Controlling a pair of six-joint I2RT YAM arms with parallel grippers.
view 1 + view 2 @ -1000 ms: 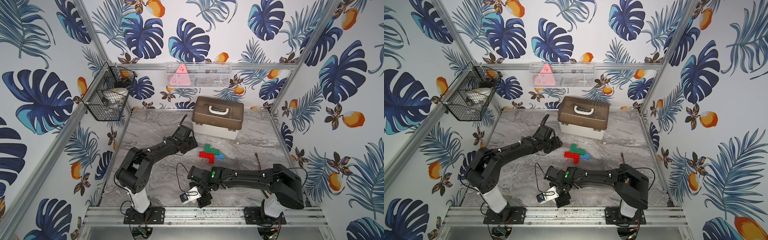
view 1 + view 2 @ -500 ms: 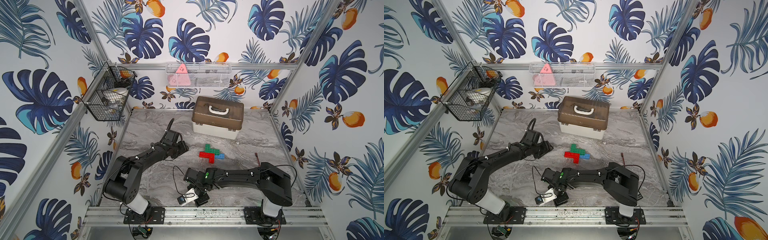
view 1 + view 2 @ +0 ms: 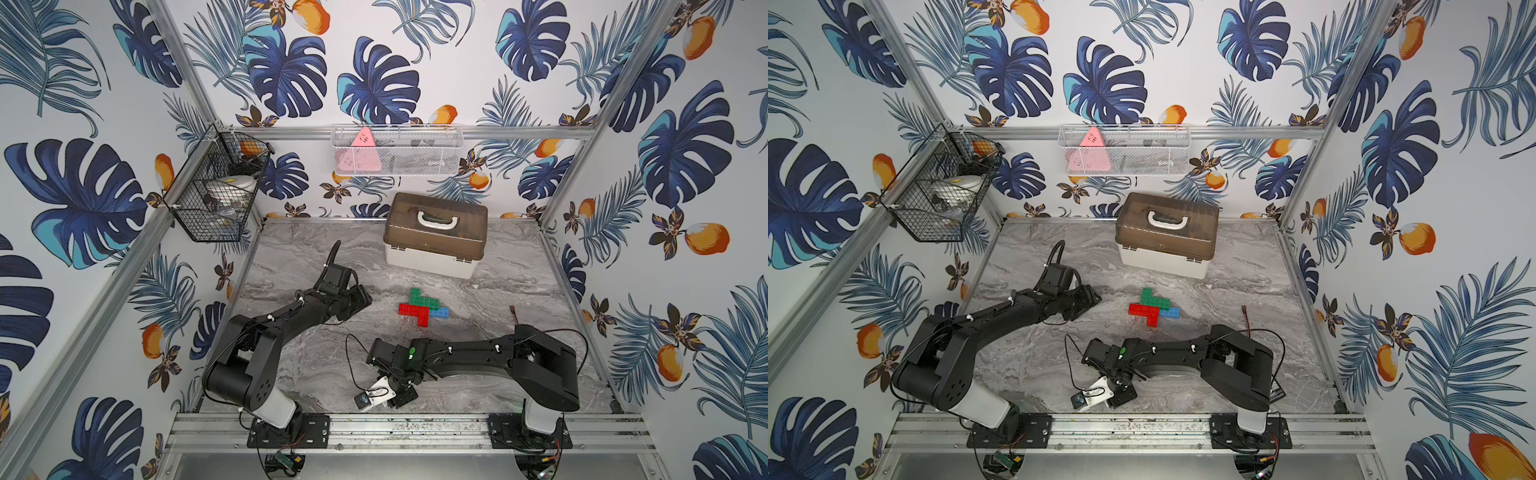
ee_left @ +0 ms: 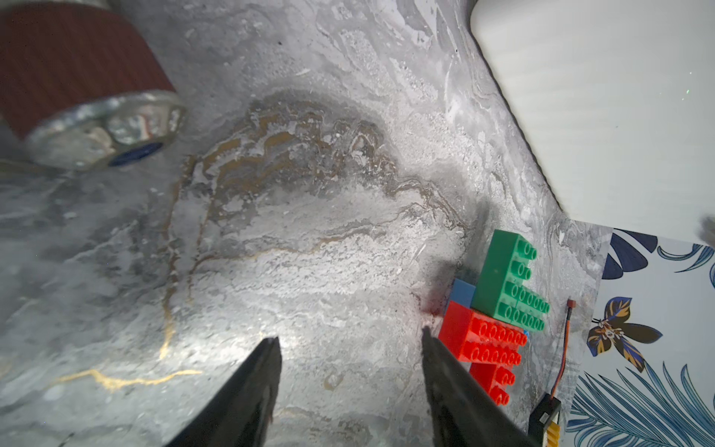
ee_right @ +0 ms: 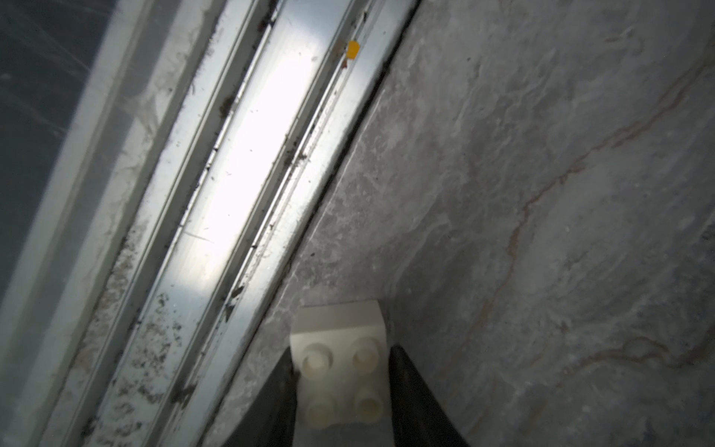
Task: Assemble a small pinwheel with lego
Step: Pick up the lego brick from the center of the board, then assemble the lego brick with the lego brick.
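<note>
The lego pinwheel (image 3: 424, 309) (image 3: 1153, 307) lies flat mid-table: green (image 4: 507, 282) and red (image 4: 479, 340) bricks on a blue one (image 4: 462, 292). My left gripper (image 3: 365, 301) (image 3: 1096, 299) (image 4: 350, 340) hovers low just left of it, open, with bare table between its fingers. Both fingertips are a little way off the red brick's side. My right gripper (image 3: 405, 397) (image 3: 1123, 397) (image 5: 342, 350) is down at the table's front edge, shut on a white square four-stud brick (image 5: 340, 387). Both top views hide that brick under the gripper.
A white toolbox with a brown lid (image 3: 436, 232) stands behind the bricks. The aluminium front rail (image 5: 232, 193) (image 3: 374, 428) runs right beside my right gripper. A loose red wire (image 3: 515, 316) lies to the right. A black wire basket (image 3: 220, 195) and a white mesh basket (image 3: 395, 149) hang on the walls.
My right gripper's jaws have closed in on the white brick by the front rail. My left gripper has drawn back a little toward the front left.
</note>
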